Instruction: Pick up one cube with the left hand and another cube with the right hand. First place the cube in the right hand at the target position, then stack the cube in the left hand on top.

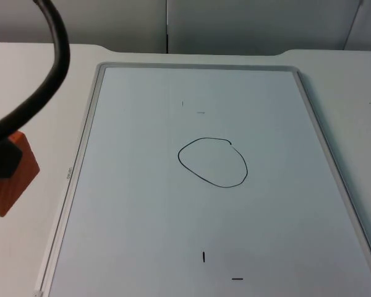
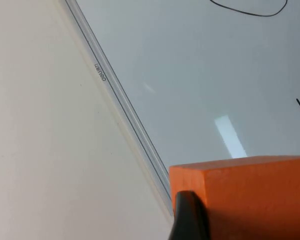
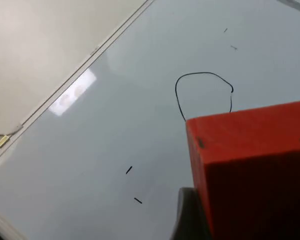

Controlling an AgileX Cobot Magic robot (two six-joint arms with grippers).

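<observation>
**Cubes held clear of board**

Top view: orange cube (image 1: 11, 179) in left gripper (image 1: 3, 162), left of whiteboard (image 1: 142, 216) frame; drawn circle (image 1: 213, 162) mid-board, unobstructed.

Left wrist view: fingertip (image 2: 190, 217) against orange cube (image 2: 250, 195), above the board edge.

Right wrist view: right gripper (image 3: 200, 220) grips red cube (image 3: 250, 170) beside the circle (image 3: 202, 95).

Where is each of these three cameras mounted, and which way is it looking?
Top view: fixed above, looking down and forward onto the whiteboard with its drawn circle; the left gripper holds an orange cube at the edge.
Left wrist view: on the left arm, looking along its gripper at the orange cube and the whiteboard's frame; a black fingertip shows.
Right wrist view: on the right arm, looking past the red cube it holds.
Shared: all three see the circle.
</observation>
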